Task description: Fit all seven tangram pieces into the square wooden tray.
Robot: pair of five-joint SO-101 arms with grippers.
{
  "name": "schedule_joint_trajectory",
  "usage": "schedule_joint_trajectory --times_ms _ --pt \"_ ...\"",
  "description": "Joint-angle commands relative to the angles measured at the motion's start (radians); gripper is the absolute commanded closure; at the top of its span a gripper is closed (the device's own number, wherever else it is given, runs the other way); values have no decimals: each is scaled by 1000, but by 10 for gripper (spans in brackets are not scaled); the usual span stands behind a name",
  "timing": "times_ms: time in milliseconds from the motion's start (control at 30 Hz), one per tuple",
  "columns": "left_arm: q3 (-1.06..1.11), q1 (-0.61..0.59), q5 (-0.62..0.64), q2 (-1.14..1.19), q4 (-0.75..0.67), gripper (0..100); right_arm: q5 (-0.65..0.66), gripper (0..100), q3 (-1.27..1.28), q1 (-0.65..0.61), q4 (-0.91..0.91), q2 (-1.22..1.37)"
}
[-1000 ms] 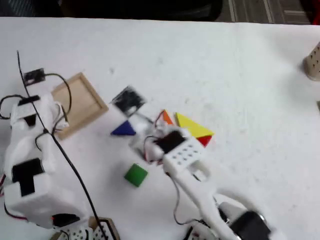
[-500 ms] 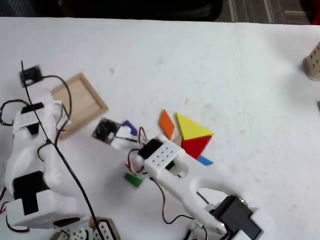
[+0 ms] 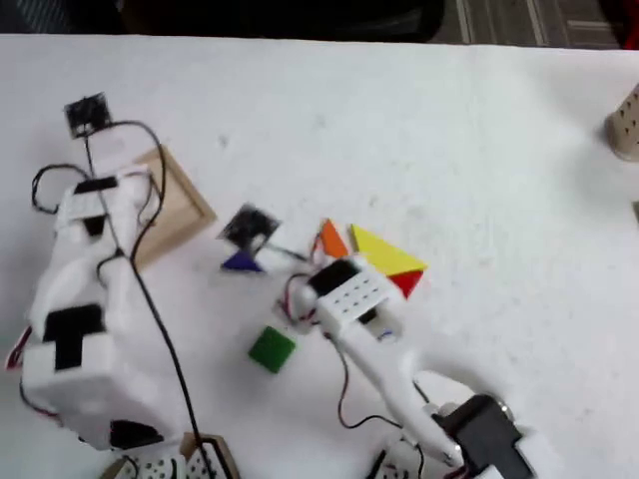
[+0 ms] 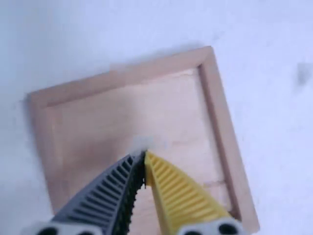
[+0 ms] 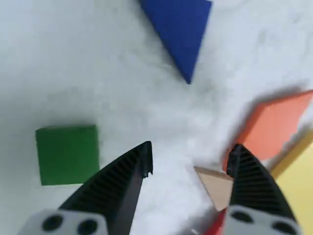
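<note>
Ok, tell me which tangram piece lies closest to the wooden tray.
The blue triangle; the green square and the orange piece lie farther from the tray.

White worktop [image 3: 479,130], evenly lit, matte surface. Beyond far edge: dark shadowed strip [image 3: 250,15]; striped floor [image 3: 529,20] at far right. Tan perforated block [image 3: 626,125] at right edge.

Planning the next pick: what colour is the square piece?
The square piece is green; clearest in the right wrist view.
</note>
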Motion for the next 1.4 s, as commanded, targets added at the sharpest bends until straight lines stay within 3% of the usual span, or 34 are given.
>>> schedule_joint_trajectory --times_ms 0,233,367,533,767,900,1233,1367 --pt "-292 62 8 186 84 976 -32 762 -2 82 -36 -54" --pt "-626 84 9 415 565 976 -31 948 0 137 -93 -54" --pt "-574 160 3 410 649 977 -31 978 -2 137 -93 -54" --pt "-348 252 -68 263 575 977 -31 974 -2 153 -105 -54" --pt "126 375 -74 -84 384 977 -31 974 -2 189 -125 -54" --pt "290 401 -74 -246 331 977 -32 974 -2 188 -127 -53" --pt "359 142 -71 -484 230 973 -84 972 -2 165 -119 -54" --pt "359 22 -68 -493 149 972 -84 868 -2 125 -107 -54"
